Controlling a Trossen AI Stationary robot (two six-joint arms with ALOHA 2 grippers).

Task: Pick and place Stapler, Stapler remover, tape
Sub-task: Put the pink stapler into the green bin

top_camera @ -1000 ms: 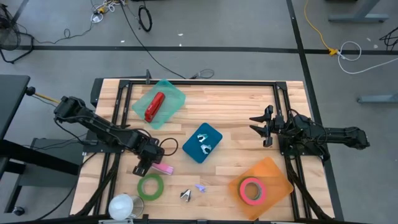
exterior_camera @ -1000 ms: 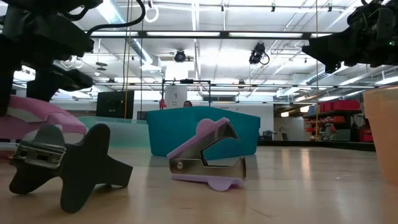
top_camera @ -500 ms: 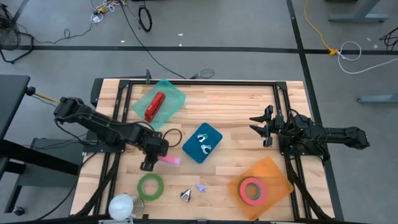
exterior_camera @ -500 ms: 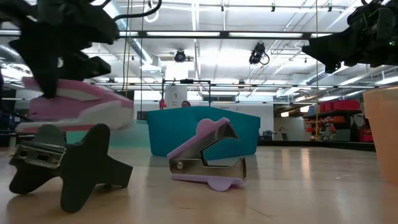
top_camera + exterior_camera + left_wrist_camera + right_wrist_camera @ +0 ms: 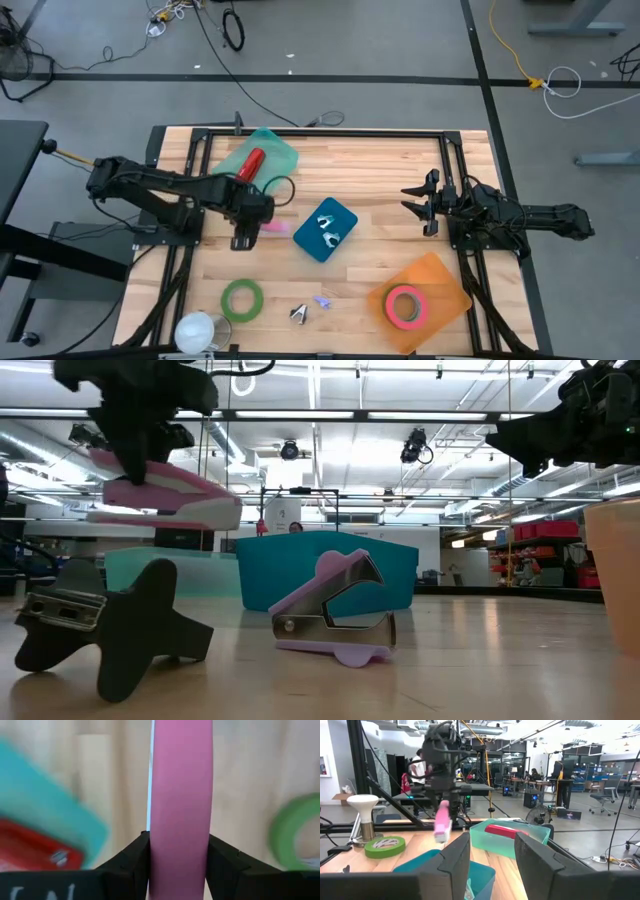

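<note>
My left gripper is shut on a pink stapler above the table, between the green tray and the blue tray. A red stapler lies in the green tray. Two staple removers lie in the blue tray. A black staple remover and a purple one rest on the table near the front edge. Green tape lies flat beside them. Pink tape lies in the orange tray. My right gripper stands open and empty at the right. My left gripper pinches the pink stapler's two long sides between its two fingers, near one end of it. The fingers come from above, pointing down, and lie across the stapler. The stapler is lifted clear of the table and roughly level.
A white cup-shaped thing stands at the near left corner. Black rails run along the table's left, right and far sides. Bare wood shows between the blue tray and my right arm.
My left gripper has risen and gone toward the table's far edge and the green tray, rolling a little. The pink stapler has gone with it from low by the green tape and now hangs well clear of the table.
</note>
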